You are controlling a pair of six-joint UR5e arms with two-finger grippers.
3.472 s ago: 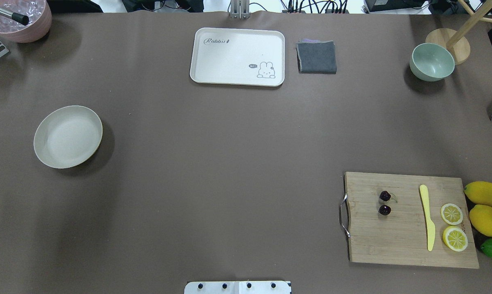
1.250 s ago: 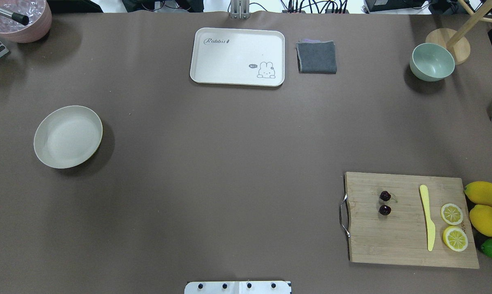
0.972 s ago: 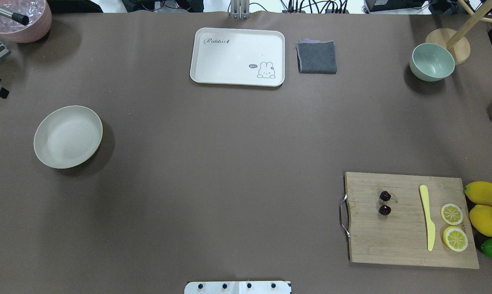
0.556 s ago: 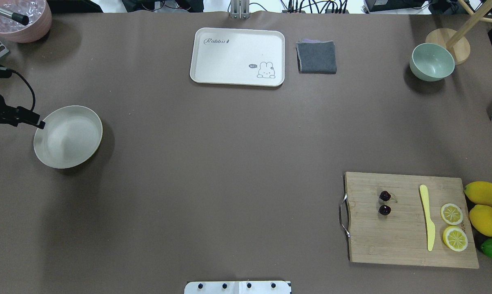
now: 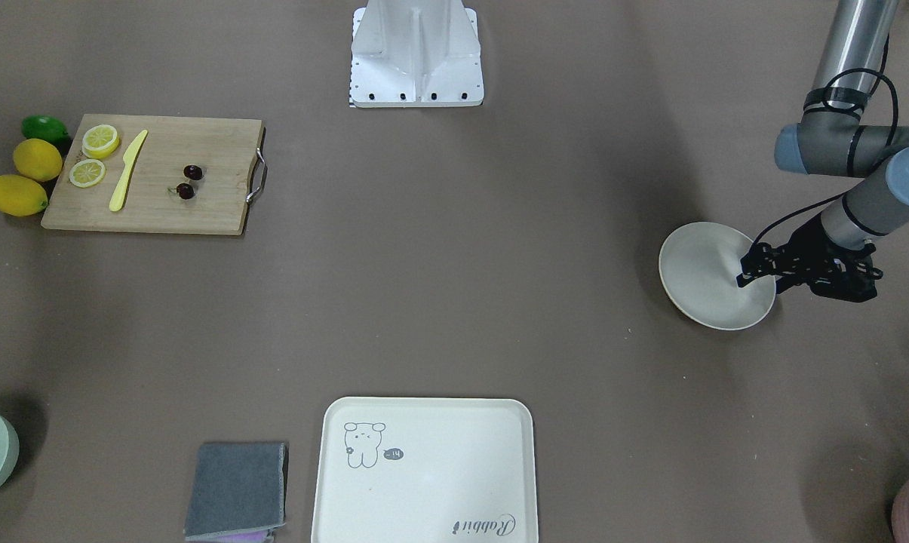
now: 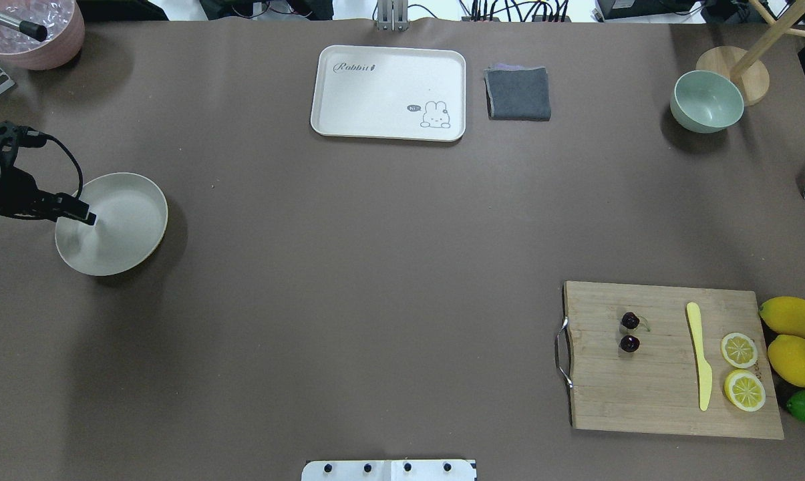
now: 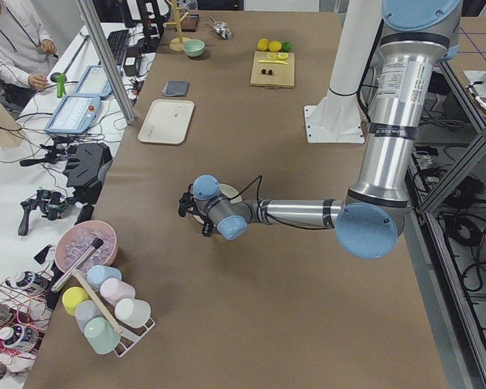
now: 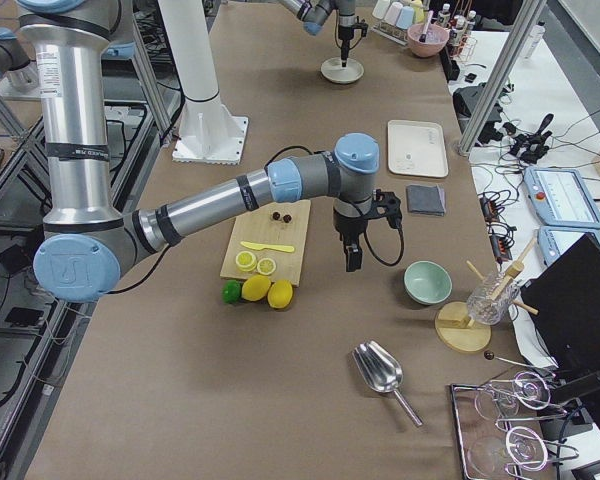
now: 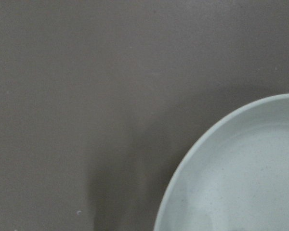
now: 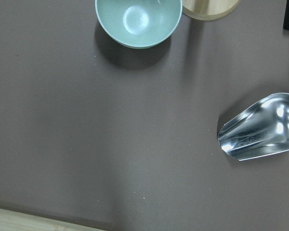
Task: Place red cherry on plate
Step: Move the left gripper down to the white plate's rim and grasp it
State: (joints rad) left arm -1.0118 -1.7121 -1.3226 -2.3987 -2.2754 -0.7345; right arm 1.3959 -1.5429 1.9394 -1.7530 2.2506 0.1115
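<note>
Reading the tray [image 6: 375, 100] first: script "Rabbit" in one corner, and a rabbit drawing in the opposite corner with a tiny speech bubble too small to read surely.

Red cherry [image 6: 629, 332]: two dark fruits on the wooden cutting board [image 6: 642, 394], between its metal handle and the yellow knife [image 6: 699, 354]. It lies well apart from the plate [image 6: 128, 234], across the brown surface [image 6: 375, 267].

Left gripper [image 6: 89, 218] hangs over the plate, near the rim on the side away from the board. Its fingers merge into one dark shape, but it is wide open and holds nothing; whether it is moving to close cannot be told. The left wrist camera catches only an arc of plate rim.

Right gripper [image 8: 351, 262] shows only from the side, above the surface between the board and the green bowl [image 8: 427, 282]. It is wide open.

Metal scoop [image 10: 260, 127] is cut off at the frame edge.
</note>
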